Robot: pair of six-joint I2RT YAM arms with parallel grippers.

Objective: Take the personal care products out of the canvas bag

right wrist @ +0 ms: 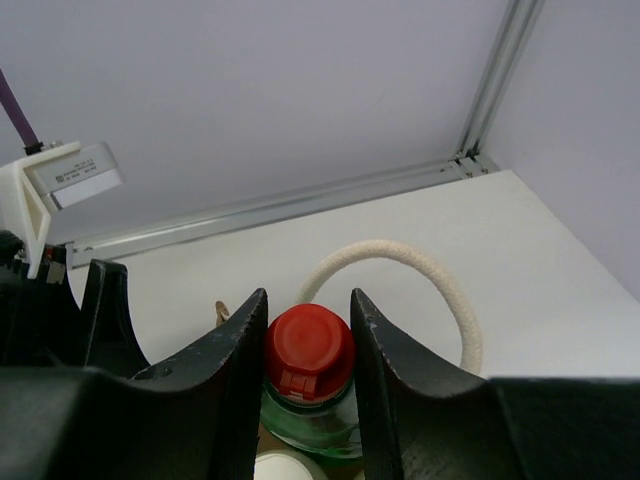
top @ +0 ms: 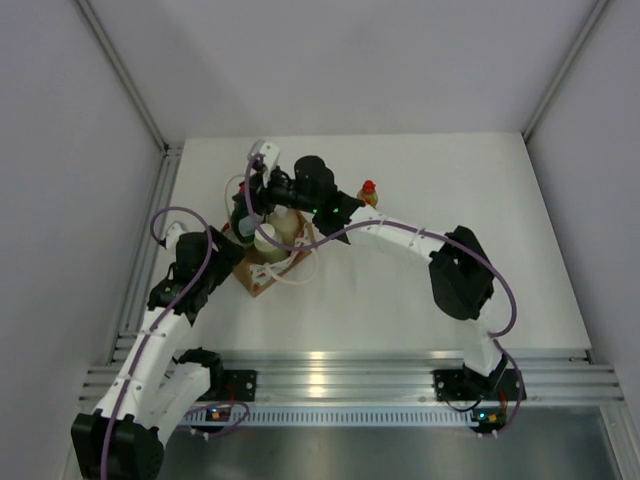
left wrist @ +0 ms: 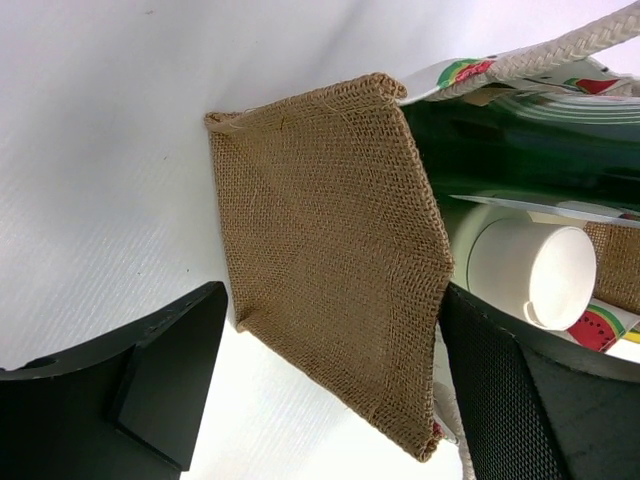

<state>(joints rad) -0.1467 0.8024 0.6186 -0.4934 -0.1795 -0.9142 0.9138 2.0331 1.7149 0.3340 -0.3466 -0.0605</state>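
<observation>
— Where do your right jaws stand?
— Your right jaws are pressed against the red cap (right wrist: 308,350) of the green bottle (right wrist: 312,415), one finger on each side, just above the mouth of the bag (left wrist: 330,230). The bottle is upright, and its body goes down into the bag. A rope handle (right wrist: 405,255) arches just behind it.
— And your left jaws?
— They are apart and straddle the bag's burlap end wall. One finger is outside the bag. The other is on the inner side, by the white-capped bottle (left wrist: 530,270). I cannot tell whether either finger touches the cloth.
— What else is in the bag?
— That white-capped bottle sits inside, just beside the green one.
— Is anything outside the bag?
— A yellow bottle (top: 369,192) with a red top stands on the desk (top: 430,300). It is to the right of the bag and not touching it.
</observation>
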